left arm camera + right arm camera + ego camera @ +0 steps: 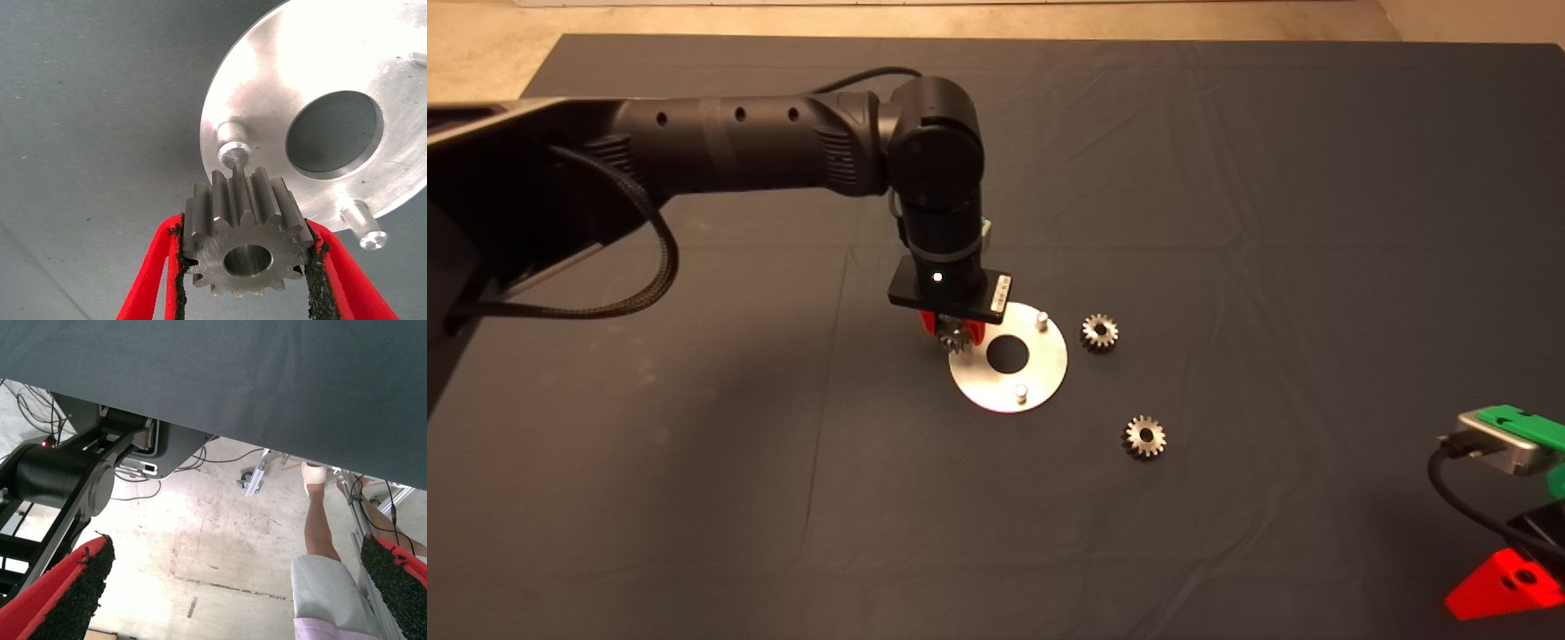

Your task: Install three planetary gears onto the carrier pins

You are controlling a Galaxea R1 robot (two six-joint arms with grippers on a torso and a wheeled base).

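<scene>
My left gripper (pixel 959 336) hangs over the left rim of the shiny carrier disc (pixel 1040 373), shut on one planetary gear (pixel 245 241) with its bore facing the wrist camera. The gear hovers just beside a carrier pin (pixel 232 148) and stays apart from it. Two more pins (pixel 1041 318) (pixel 1021 391) stand bare on the disc. Two loose gears lie flat on the mat, one (pixel 1100 332) right of the disc and another (pixel 1144 436) further toward the front right. My right gripper (pixel 1507 582) waits at the lower right edge, open.
The dark mat (pixel 1227 178) spreads wide around the disc. In the right wrist view the floor beyond the mat edge shows cables, a robot base (pixel 67 480) and a person's leg (pixel 320 533).
</scene>
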